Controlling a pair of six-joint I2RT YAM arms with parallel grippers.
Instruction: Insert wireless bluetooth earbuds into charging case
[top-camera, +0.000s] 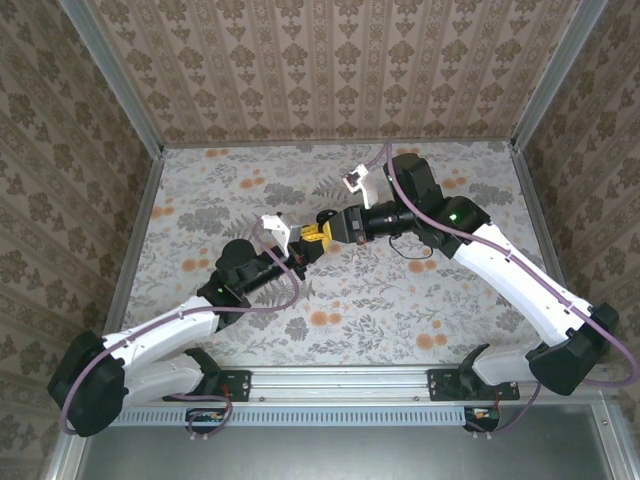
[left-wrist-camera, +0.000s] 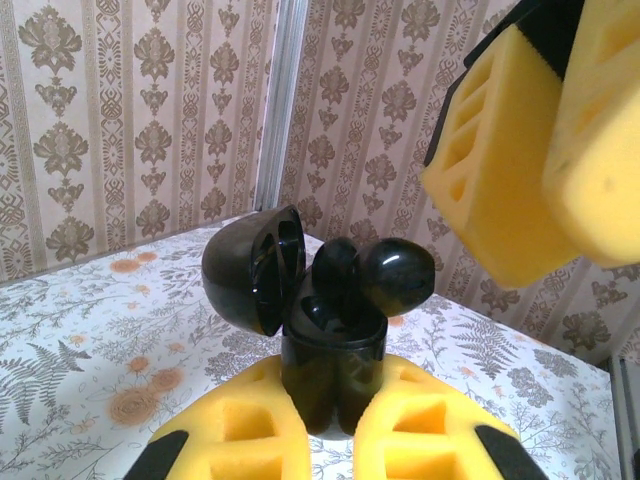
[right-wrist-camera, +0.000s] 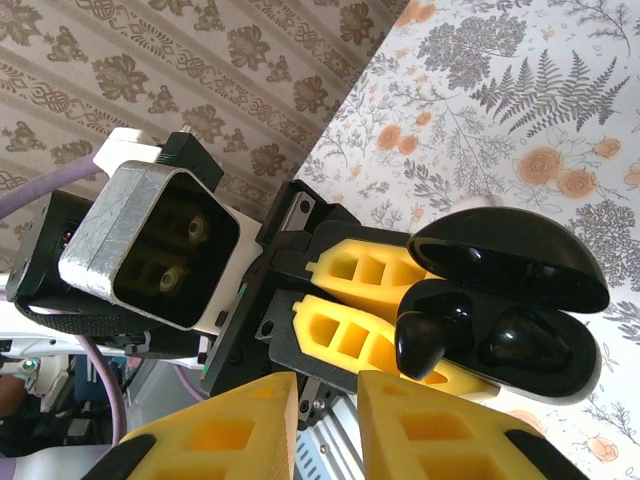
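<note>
My left gripper (left-wrist-camera: 335, 388) is shut on the base of the black charging case (left-wrist-camera: 335, 350) and holds it upright above the table, with its lid (left-wrist-camera: 250, 270) swung open to the left. One glossy black earbud (left-wrist-camera: 398, 275) sticks up out of the case (right-wrist-camera: 520, 385), not seated flush. Beside that earbud (right-wrist-camera: 430, 335) a second dark rounded shape (right-wrist-camera: 520, 345) lies lower in the case; I cannot tell if it is an earbud. My right gripper (right-wrist-camera: 328, 405) hovers just short of the case, slightly open with nothing between its fingers (left-wrist-camera: 500, 170). Both grippers meet mid-table (top-camera: 315, 240).
The floral-patterned table (top-camera: 250, 190) is boxed in by wallpapered walls with metal corner posts (top-camera: 110, 75). An aluminium rail (top-camera: 340, 380) runs along the near edge by the arm bases. A black cable loop (top-camera: 418, 250) lies under the right arm.
</note>
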